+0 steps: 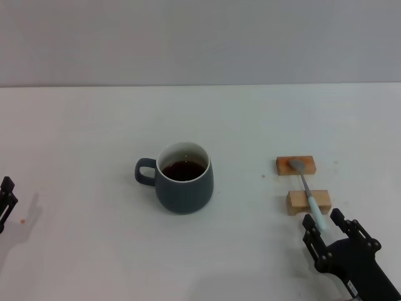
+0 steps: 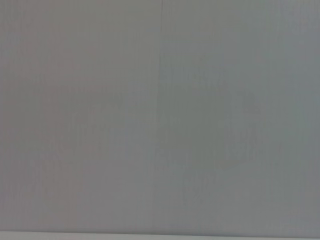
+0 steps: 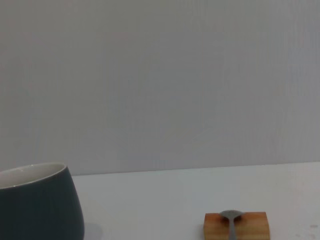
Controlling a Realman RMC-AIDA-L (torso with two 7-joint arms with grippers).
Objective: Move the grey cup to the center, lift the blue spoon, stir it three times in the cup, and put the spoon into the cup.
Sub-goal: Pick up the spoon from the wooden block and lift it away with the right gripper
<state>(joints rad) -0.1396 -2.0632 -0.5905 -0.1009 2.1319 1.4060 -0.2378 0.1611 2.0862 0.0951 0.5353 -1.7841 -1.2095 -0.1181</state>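
Head view alone shows grey cup (image 1: 183, 179) holding dark liquid (image 1: 183, 169).

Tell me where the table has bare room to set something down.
Bare table runs along the far edge behind the grey cup, and between cup and left gripper. Crowded: the right side, where the blue spoon bridges two wooden blocks with the right gripper around its handle.

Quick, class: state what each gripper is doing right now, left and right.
Left gripper: at the table's left edge, holding nothing; open or shut cannot be told.
Right gripper: open, astride the pale-blue-handled metal spoon, not yet closed.
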